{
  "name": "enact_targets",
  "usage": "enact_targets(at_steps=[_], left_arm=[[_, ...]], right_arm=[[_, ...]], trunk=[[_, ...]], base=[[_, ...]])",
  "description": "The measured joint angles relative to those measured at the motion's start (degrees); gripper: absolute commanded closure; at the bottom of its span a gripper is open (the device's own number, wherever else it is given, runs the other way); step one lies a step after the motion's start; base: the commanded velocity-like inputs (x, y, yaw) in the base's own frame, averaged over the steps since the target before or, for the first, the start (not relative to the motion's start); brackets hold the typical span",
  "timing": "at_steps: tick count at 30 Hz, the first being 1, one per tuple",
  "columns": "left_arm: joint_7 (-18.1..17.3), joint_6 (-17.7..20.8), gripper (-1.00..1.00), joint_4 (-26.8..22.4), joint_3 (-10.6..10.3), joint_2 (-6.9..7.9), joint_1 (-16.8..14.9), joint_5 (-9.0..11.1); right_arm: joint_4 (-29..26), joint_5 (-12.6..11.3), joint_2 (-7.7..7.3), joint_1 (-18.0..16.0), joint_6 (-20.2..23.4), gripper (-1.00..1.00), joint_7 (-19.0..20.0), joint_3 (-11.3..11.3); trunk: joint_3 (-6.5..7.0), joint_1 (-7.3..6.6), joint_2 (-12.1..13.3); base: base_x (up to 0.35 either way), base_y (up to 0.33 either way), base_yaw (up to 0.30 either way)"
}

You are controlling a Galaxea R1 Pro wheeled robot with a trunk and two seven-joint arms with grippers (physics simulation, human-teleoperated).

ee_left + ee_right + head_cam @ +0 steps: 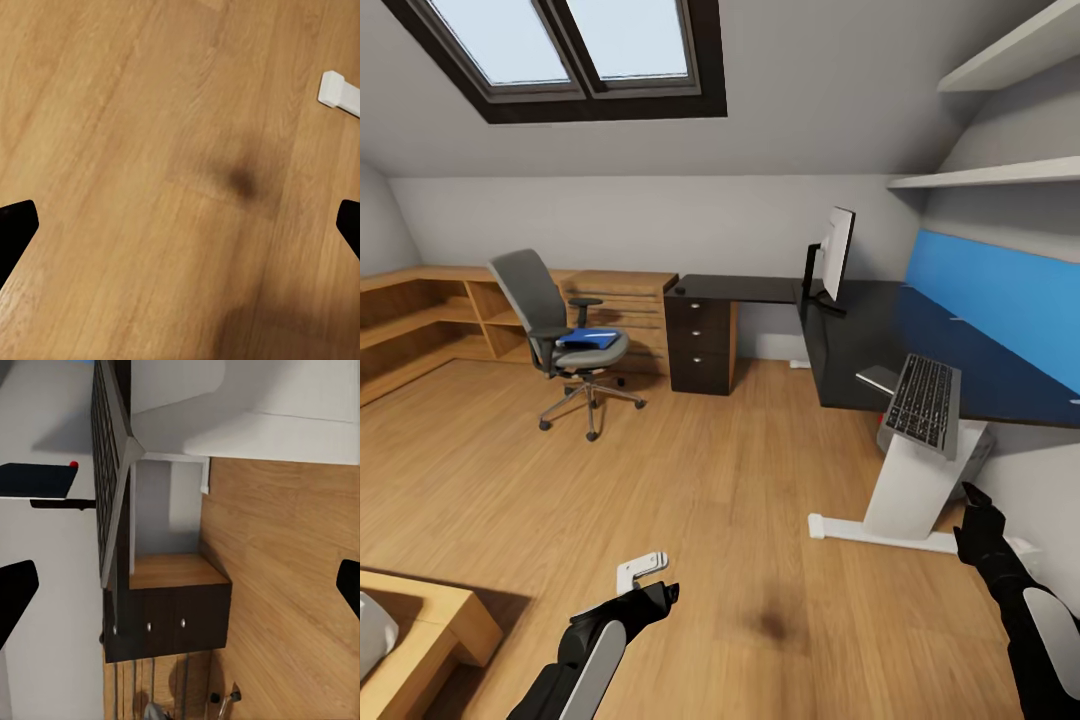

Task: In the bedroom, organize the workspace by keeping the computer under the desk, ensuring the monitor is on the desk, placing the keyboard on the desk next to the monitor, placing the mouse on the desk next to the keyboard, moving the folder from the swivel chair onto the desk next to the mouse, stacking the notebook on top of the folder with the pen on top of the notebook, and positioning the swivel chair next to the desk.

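The keyboard point(925, 402) is laid at 3 o'clock, long axis running toward 12, overhanging the tabletop point(880, 340) edge. Both grippers' fingers are spread apart.

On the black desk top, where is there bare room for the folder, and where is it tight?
The desk is bare on the wing between the monitor and the drawer unit, and along the stretch between the monitor and the keyboard, in front of the blue panel. The near corner is crowded: the keyboard overhangs the edge. The folder lies on the swivel chair.
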Motion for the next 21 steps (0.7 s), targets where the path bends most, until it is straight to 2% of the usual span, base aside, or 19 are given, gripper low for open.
enact_targets(at_steps=[12, 21], left_arm=[[-0.10, 0.00, -1.00, 0.01, 0.06, 0.07, 0.00, 0.01], [-0.10, 0.02, -1.00, 0.00, 0.07, 0.08, 0.00, 0.00]], right_arm=[[0.03, 0.04, 0.05, 0.00, 0.00, -1.00, 0.00, 0.10], [0.11, 0.08, 0.07, 0.00, -0.01, -1.00, 0.03, 0.17]], trunk=[[0.00, 0.00, 0.00], [0.00, -0.02, 0.00]], base=[[0.005, 0.013, 0.000], [0.153, 0.202, 0.000]])
